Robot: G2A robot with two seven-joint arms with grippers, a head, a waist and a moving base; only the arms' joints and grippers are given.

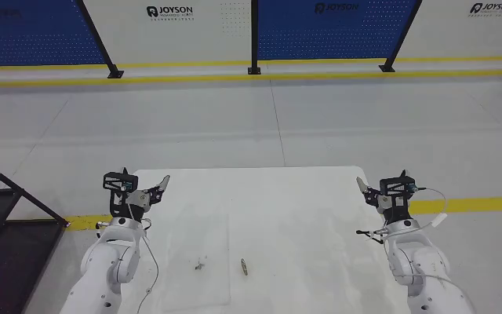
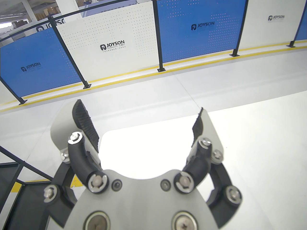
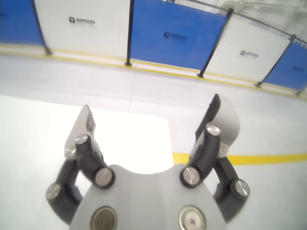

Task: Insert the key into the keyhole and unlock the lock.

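Two tiny metal bits lie near the front of the worktop (image 1: 314,212), close to the robot: a spindly piece (image 1: 200,265) and, just beside it on the right arm's side, a slim bar-like piece (image 1: 245,267). Presumably key & lock, but too small to say which is which. Big risk from here, imo: both lie flat and thin on a smooth white surface. A pinch coming down off-centre could skid one away or flick it instead of lifting it. Taking the wrong bit for the key would also spoil the insertion before it starts. The slim bar-like piece has its long axis running approx front-to-back on the worktop, slanted a touch; can't tell which end is the tip. The spindly piece shows no clear axis I can make out. Moving out: the left end effector (image 2: 140,117) hangs over the far left corner, fingers spread wide, nothing between them. The right end effector (image 3: 151,107) is over the far right corner, same story, wide and empty. Both are well apart from the bits, so no pickup yet. Beyond the worktop are grey floor w/ a yellow line (image 1: 235,76) & blue-white fence panels (image 1: 329,27).
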